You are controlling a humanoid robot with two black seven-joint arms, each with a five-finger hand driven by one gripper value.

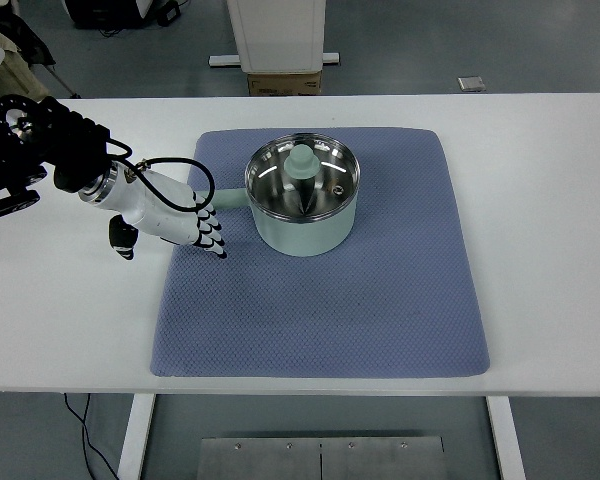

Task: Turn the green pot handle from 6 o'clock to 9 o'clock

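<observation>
A pale green pot (302, 200) sits on a blue-grey mat (325, 300) spread over the white surface (540, 230). The pot stands in the upper middle part of the mat, upright, with a glass lid (325, 180) on top and a green knob (301, 160) at the lid's centre. Its handle (230, 198) sticks out toward the picture's left, roughly at 9 o'clock.

The left robot hand (185, 222) comes in from the left edge on a black arm (40, 145) with a black cable (160, 190) looped over the white wrist. The hand lies low over the left edge of the mat, just beside the handle's outer end, its fingers (212, 235) together and slightly bent, pointing toward the picture's lower right. They are wrapped around nothing, and whether the hand's back touches the handle tip cannot be told. The thumb (123, 238) hangs to the left, over the bare surface.

Beyond the surface, a cardboard box (284, 82) rests on the grey floor (460, 40).
</observation>
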